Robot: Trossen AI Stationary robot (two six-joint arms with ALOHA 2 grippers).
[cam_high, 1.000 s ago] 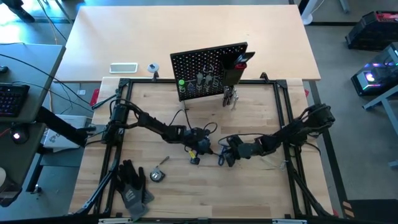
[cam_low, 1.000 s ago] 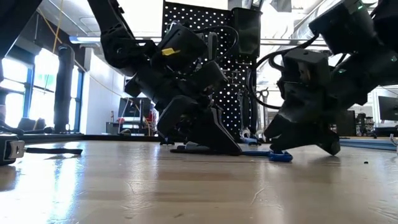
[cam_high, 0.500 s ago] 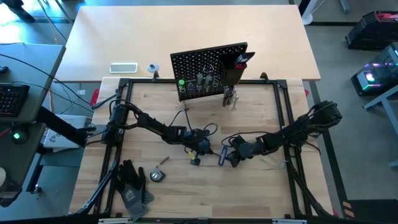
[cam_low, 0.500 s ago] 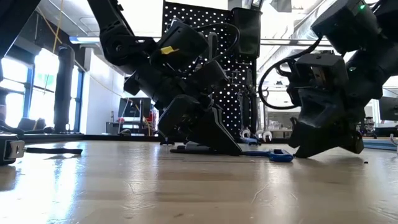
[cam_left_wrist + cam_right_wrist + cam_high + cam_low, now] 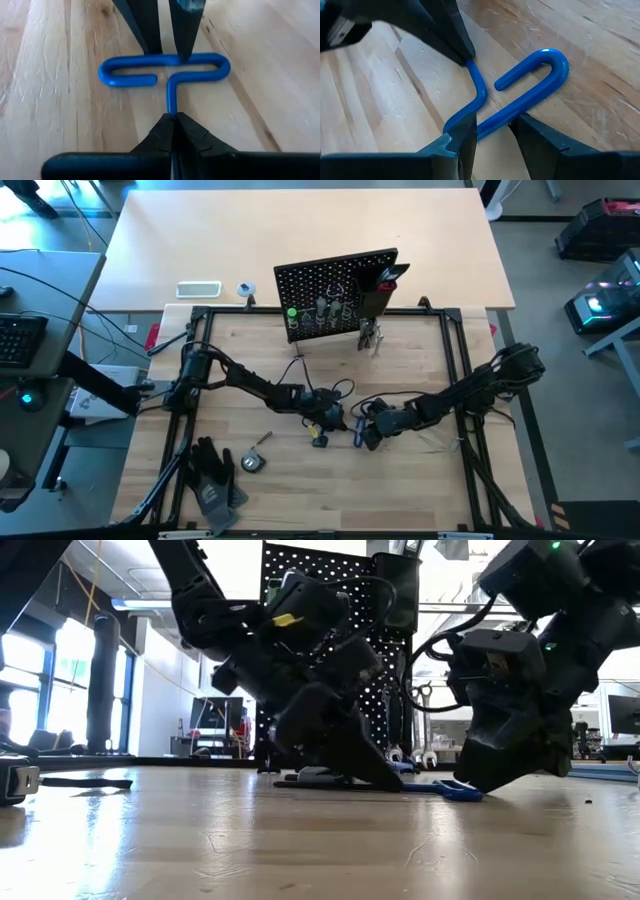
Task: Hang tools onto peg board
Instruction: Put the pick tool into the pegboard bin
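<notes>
Your blue-handled hex key (image 5: 167,75) lies flat mid-table, well short of the peg board (image 5: 335,292) at the far edge. The left gripper (image 5: 172,119) is pinched tight on its shaft; the right gripper (image 5: 490,127) straddles the handle loop, fingers apart. Regrip step, I'd say: release left, then close it again further along.

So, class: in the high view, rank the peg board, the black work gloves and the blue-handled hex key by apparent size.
1. peg board
2. black work gloves
3. blue-handled hex key, mostly hidden between the grippers
</notes>
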